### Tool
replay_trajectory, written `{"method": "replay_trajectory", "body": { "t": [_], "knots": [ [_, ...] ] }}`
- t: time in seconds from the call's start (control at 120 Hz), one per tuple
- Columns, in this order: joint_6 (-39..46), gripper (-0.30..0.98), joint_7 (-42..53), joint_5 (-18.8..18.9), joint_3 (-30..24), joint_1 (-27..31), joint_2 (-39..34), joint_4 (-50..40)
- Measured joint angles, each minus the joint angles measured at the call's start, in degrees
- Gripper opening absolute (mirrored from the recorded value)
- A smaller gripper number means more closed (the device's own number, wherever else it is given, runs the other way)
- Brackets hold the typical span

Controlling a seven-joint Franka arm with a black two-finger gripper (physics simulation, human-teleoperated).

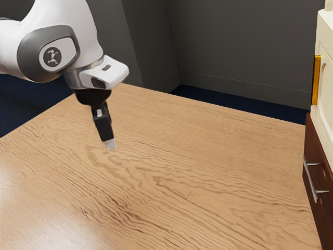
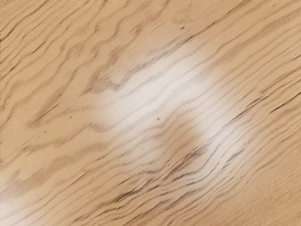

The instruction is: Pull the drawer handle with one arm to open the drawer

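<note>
At the exterior view's left, the arm (image 1: 83, 26) is reaching in, well apart from the drawer (image 1: 312, 143). The gripper (image 1: 110, 144) is pointing down above the table (image 1: 182, 156), also well apart from the drawer; whether it is standing open or closed, I cannot tell. The silver handle (image 1: 310, 179) is jutting from the drawer's front. A gold handle (image 1: 316, 80) is standing upright above the drawer, on the cream cabinet (image 1: 327, 88)

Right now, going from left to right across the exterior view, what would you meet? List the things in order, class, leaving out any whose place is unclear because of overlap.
Round emblem on the white arm → black gripper → silver handle on the red-brown drawer.
</note>
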Motion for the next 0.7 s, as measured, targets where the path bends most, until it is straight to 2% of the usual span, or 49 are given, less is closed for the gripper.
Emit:
{"method": "replay_trajectory", "body": {
  "t": [0.233, 0.333, 0.583, 0.7],
  "knots": [
    [2.17, 0.69, 5.78, -0.92, 0.39, -0.2, 0.39, -0.16],
    [2.57, 0.69, 11.36, -2.22, -0.13, -0.78, 1.37, -0.58],
    [5.99, 0.69, 37.44, -3.65, -8.92, -1.3, 4.3, -0.46],
    [9.72, 0.69, 49.01, -6.42, -11.39, -2.77, 5.18, -0.4]
  ]
}}
